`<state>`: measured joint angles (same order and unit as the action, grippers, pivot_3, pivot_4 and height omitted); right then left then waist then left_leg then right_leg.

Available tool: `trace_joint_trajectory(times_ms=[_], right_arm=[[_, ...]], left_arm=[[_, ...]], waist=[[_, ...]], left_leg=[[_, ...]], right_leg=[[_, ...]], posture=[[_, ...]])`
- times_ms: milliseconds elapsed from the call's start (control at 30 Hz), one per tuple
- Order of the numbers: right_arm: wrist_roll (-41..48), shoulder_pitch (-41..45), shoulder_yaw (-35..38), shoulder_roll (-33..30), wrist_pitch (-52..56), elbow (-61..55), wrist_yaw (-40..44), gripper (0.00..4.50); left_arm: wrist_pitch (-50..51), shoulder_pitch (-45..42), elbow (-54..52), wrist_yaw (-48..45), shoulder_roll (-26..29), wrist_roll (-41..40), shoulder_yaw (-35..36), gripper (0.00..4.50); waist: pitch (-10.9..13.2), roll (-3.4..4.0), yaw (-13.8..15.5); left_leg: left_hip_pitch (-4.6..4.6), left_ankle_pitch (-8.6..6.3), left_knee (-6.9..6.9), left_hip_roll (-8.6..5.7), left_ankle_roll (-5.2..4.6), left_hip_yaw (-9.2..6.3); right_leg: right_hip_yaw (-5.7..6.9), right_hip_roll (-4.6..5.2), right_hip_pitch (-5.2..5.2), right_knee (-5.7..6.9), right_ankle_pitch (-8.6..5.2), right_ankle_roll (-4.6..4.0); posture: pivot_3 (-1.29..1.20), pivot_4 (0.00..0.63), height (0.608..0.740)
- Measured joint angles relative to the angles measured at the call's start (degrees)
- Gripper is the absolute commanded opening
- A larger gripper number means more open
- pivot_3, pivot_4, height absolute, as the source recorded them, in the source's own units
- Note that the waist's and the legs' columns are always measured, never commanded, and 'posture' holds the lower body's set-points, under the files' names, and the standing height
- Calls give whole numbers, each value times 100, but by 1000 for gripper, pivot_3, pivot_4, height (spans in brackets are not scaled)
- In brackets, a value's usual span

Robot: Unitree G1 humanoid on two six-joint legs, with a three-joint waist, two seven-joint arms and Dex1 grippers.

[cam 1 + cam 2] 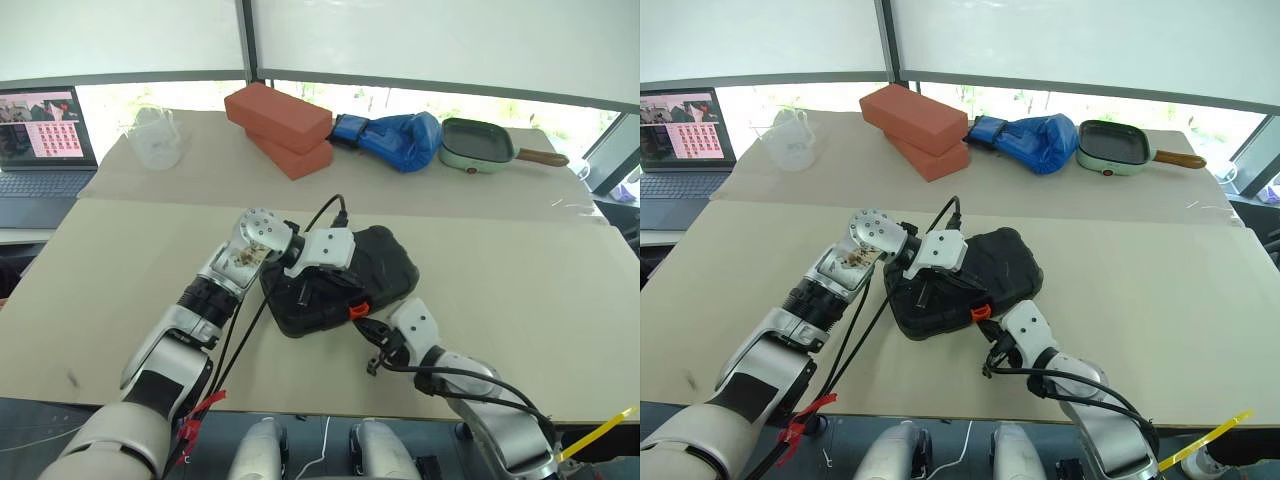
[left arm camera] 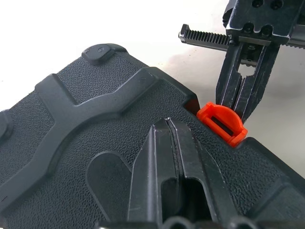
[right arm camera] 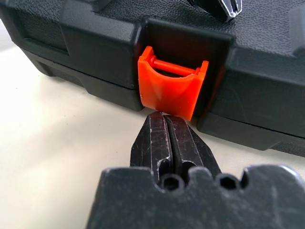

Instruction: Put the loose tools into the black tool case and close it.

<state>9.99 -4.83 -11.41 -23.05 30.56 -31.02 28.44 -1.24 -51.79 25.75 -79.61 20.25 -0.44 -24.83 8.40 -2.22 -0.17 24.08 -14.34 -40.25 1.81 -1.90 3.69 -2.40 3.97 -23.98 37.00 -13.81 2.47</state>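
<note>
Now both pinched shut and holding nothing: left hand (image 2: pixel 167 125) pressing on closed black tool case (image 1: pixel 385 262) on table (image 1: pixel 520 290), right hand (image 3: pixel 164 117) touching orange latch (image 3: pixel 172 88).

Black tool case (image 1: pixel 375 270) lies closed on beige table, near front edge, set askew to that edge. Moulded plastic shell, pebbled texture, raised ribs branching across lid, rounded corners. Lid down on base, seam visible along front wall. Small orange latch (image 3: pixel 172 88) sits in notch at middle of front wall, its lower flap angled outward.
</note>
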Motion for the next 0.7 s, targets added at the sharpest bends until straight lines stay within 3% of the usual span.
trace_joint_trajectory(times_ms=[33, 133, 267, 400, 567, 700], right_arm=[[208, -85, 163, -200, 1, -240, 201, 760], [718, -321, 763, -873, 1, -769, 812, 1816], [1673, -611, 1918, -1896, 99, -861, 1945, 3156], [2783, -681, 3329, -3060, 432, -458, 3289, 4490], [3511, -397, 3897, -3801, 675, 350, 4421, 4490], [3647, -27, 3920, -3988, 718, 803, 4745, 4490]], left_arm=[[64, 24, -15, -5, 12, -28, 36, 521], [447, 156, -184, -73, 306, -235, 273, 1578], [1498, 647, -876, -370, 1314, -755, 836, 2964], [2850, 1613, -1930, -914, 2853, -1577, 1646, 4476], [3930, 3133, -2912, -991, 4166, -2330, 2978, 4476], [4168, 3839, -3387, -847, 4410, -2684, 3837, 4476]], waist=[[0, 1, 2], [-2, 0, -46], [0, 5, -152], [7, 6, -208], [20, 9, -109], [22, 9, 30]], left_leg=[[0, 0, 0, -1, 0, 0], [-5, 0, 7, 5, 0, -2], [-35, 0, 40, 15, 0, 1], [-35, -1, 55, 38, 0, -4], [-33, -1, 51, 63, 2, 8], [-35, 0, 49, 65, 6, 14]], right_leg=[[-1, 1, 1, -1, 0, 1], [-1, -3, 3, -1, 0, 0], [-18, -19, 9, -1, -4, -16], [-12, -34, 1, -1, -13, -35], [-9, -34, -4, -2, -17, -41], [-6, -29, -3, -8, -18, -41]], posture=[[0, 150, 738], [0, 150, 738], [0, 150, 738], [0, 150, 738], [0, 150, 738], [0, 150, 738]])
